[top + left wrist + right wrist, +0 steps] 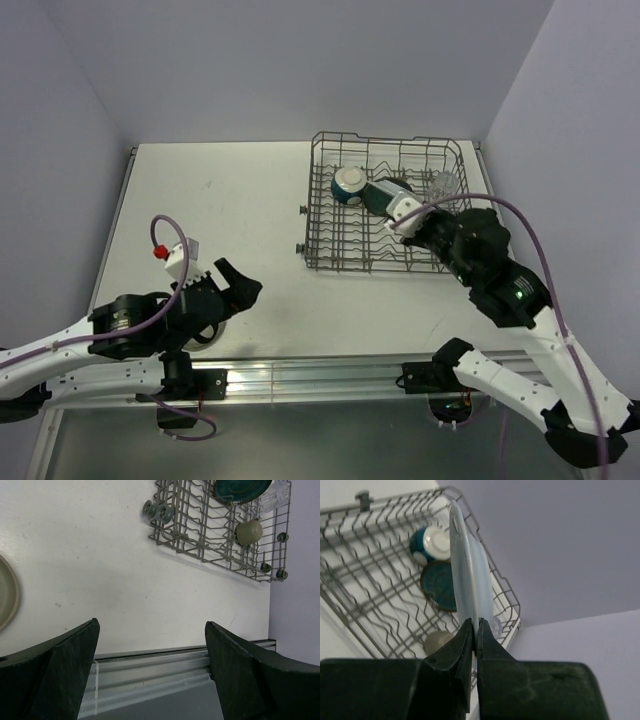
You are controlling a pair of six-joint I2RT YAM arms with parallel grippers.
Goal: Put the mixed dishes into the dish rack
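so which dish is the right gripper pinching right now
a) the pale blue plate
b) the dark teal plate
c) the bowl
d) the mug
A: in the right wrist view the right gripper is shut on the rim of the pale blue plate, held on edge above the dish rack, while the dark teal plate, mug and bowl sit in the rack.

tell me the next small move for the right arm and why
Probably lower the pale blue round plate, gripped on edge in the shut right end effector, down into the grey wire dish rack; it seems held above the tines, unseated.
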